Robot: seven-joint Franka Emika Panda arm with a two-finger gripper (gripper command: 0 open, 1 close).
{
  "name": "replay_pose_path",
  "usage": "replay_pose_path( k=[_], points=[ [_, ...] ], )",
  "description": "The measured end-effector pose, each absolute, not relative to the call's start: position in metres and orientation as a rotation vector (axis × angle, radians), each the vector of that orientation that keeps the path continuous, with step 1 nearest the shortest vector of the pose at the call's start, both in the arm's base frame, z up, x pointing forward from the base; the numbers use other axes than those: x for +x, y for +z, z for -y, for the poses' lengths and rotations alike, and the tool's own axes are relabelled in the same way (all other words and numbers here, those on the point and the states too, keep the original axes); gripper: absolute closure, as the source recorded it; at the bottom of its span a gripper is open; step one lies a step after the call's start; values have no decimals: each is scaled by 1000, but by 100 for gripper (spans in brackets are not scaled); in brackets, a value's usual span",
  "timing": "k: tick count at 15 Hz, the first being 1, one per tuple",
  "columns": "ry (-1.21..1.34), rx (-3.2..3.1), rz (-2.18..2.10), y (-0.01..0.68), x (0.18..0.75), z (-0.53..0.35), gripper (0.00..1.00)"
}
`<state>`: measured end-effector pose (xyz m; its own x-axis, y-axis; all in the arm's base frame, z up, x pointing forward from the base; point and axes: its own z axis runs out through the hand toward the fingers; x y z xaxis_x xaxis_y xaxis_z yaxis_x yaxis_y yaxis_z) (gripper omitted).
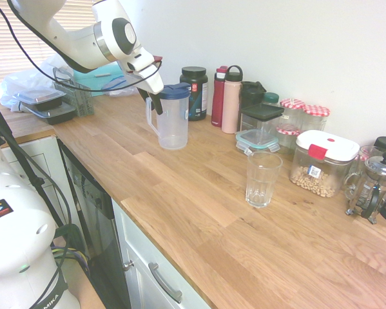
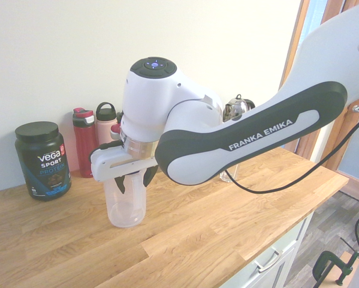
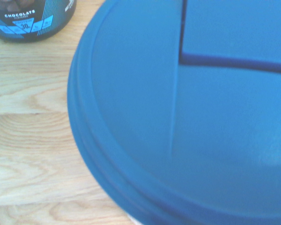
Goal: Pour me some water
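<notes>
**Gripper at the handle of the jug, glass far to the right**

In the first exterior view the jug (image 1: 173, 122) stands upright on the table (image 1: 199, 212), in the upper middle of the frame, with its blue lid (image 1: 176, 91) on top. It looks clear and I cannot tell how much water is inside. The gripper (image 1: 155, 98) comes down steeply from the upper left and sits at the left side of the jug, exactly where the handle (image 1: 149, 118) is. Its dark fingers (image 1: 156, 103) stand on the two sides of the handle top, at a middle opening; whether they already press on it, I cannot tell from these pictures.

In the second exterior view the gripper (image 2: 134, 177) hangs over the top of the jug (image 2: 126, 207), with dark fingers on each side of its handle. The wrist view is filled almost fully by the blue lid (image 3: 178, 117), so the camera is very close above it.

The empty glass (image 1: 263, 178) stands upright lower right of the jug, well apart from it. I judge that the grasp must be finished first; then the jug must travel to the right in the picture and tip toward the glass, with the spout side leading.
</notes>
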<state>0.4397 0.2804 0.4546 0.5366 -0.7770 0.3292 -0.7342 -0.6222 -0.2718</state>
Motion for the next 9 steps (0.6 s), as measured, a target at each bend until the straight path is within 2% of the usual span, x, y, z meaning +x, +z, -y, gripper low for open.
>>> replay_pose_path(
  k=[9],
  points=[
    [-643, -2663, -1298, 451, 436, -283, 100]
  ],
)
